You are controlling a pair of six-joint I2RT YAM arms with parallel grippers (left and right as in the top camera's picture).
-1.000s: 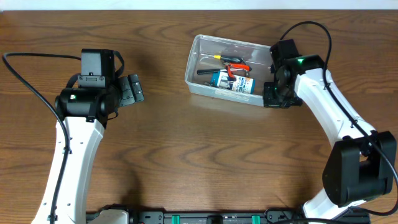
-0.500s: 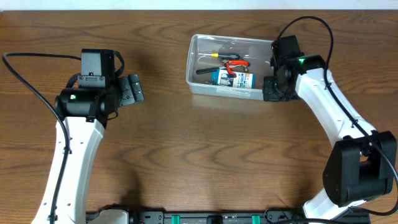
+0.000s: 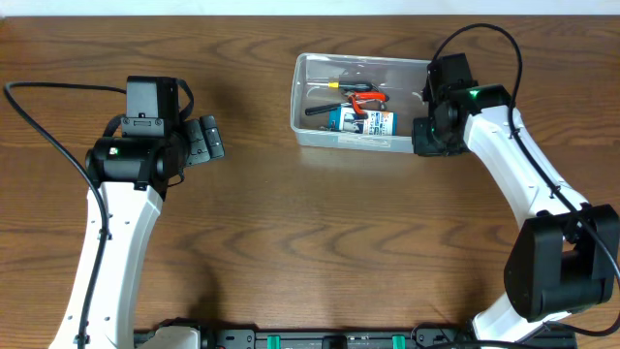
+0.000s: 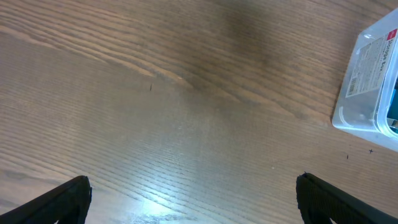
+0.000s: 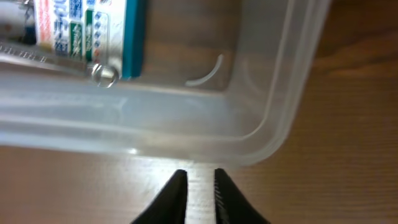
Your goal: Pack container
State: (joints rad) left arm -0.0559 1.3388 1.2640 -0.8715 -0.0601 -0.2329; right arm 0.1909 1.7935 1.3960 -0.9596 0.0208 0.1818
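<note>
container [image 3: 296, 97] found at the far middle of the table [image 3: 310, 242], long sides now square to the table edge. a second ago skewed, right end swung toward the near side; since straightened and shifted slightly away from the robot. right gripper [image 3: 427, 137] found at the container's near right corner, outside the wall, having travelled with that corner. fingers nearly together, only a sliver of wood showing between them, clamped on nothing; tips just beside the rounded corner in the right wrist view, contact not confirmable. judged a closed-finger push to straighten the container, not a grasp. contents still inside: blue-and-white box [image 3: 360, 122], red-handled pliers [image 3: 366, 97], dark slim tool [image 3: 323, 109]. left gripper [image 3: 207, 139] well apart from the container on the left side, fingers spread wide, holding nothing, position unchanged. no further item for packing visible outside the container in the overhead view. packing judged complete or nearly so; present step assessed as final positioning. risk noted: more pushing at one corner liable to swing the container askew again.
</note>
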